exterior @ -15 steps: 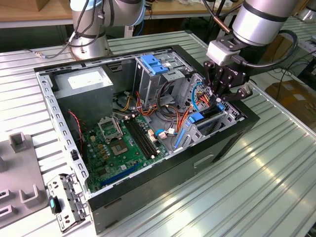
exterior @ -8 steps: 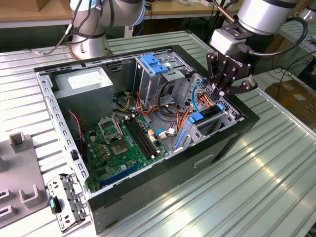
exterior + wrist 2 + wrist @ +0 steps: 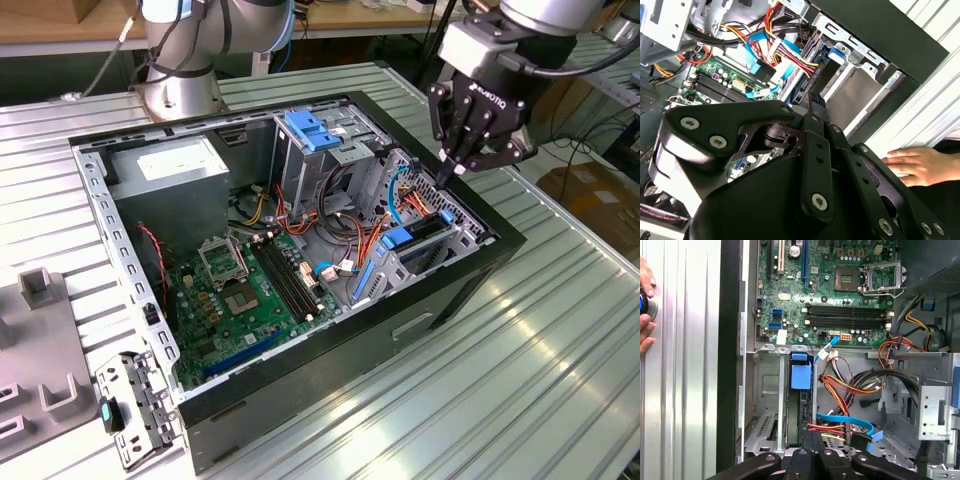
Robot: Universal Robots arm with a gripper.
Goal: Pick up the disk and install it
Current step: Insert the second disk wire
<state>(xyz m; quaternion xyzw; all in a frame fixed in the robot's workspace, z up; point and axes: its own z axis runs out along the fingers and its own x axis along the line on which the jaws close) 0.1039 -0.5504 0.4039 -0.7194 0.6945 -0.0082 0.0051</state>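
Even bright overhead light; glare on table slats (image 3: 560,330); near linkage perhaps blurred.

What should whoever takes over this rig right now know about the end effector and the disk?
End effector: fingers shut, holding nothing, poised just above the drive cage at the exterior view's right end of the open computer case.
Disk: standing edge-on in a cage slot, with the blue rail end showing in the first wrist view.
Done: the disk is out of the end effector and in the cage.
Left: whether it is fully seated cannot be told from these views.
Note: a person's hand rests on the table beside the case.
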